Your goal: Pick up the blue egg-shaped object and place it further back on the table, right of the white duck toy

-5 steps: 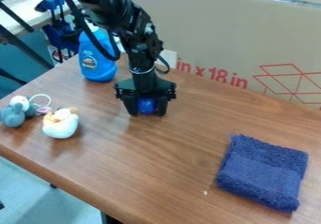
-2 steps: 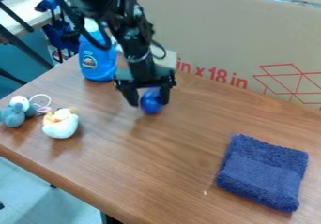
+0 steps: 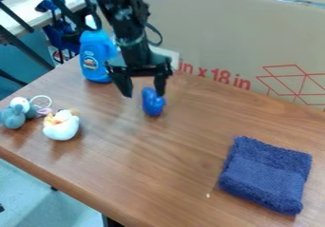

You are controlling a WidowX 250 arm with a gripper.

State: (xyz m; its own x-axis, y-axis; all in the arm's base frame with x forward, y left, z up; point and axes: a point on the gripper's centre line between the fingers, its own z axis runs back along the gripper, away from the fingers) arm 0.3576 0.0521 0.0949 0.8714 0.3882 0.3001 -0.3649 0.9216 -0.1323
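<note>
The black two-finger gripper (image 3: 143, 94) hangs over the brown wood-grain table (image 3: 171, 174), its fingers spread apart (nothing clamped between them). The small, shiny, rounded blue toy (image 3: 152, 102) is on the table just below it, right of the blue plastic bottle (image 3: 96, 57) and well apart from the folded navy terry towel (image 3: 265, 174).

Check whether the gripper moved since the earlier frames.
Yes: the gripper is higher in view and slightly closer to the blue bottle, and now open.
</note>
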